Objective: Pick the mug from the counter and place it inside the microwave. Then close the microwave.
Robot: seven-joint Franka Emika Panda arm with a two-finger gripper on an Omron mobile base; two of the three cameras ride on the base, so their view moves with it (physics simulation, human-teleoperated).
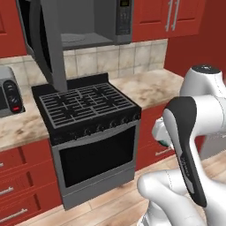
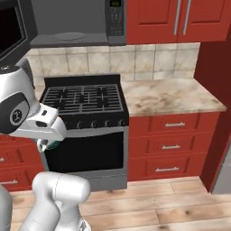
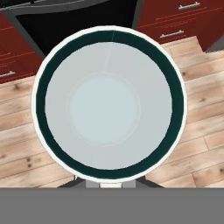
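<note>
The mug (image 3: 109,103) sits right before the hand camera, seen from above: white rim, dark teal band, pale inside. My gripper (image 3: 109,183) is shut on it, its fingers mostly hidden under the mug's rim. From the base cameras, the hand hangs low in front of the oven door, with a sliver of teal mug (image 1: 164,143) (image 2: 49,145) showing beneath it. The microwave (image 1: 88,26) (image 2: 72,22) hangs above the stove with its door (image 1: 46,42) (image 2: 12,28) swung open to the left. The counter (image 1: 152,88) (image 2: 169,97) lies to the right of the stove.
A black grated stove (image 1: 86,103) (image 2: 83,99) with an oven below stands under the microwave. A grey toaster oven (image 1: 9,92) rests on the left counter. Red drawers (image 2: 169,146) line the right side, with wooden floor (image 3: 197,144) beneath the hand.
</note>
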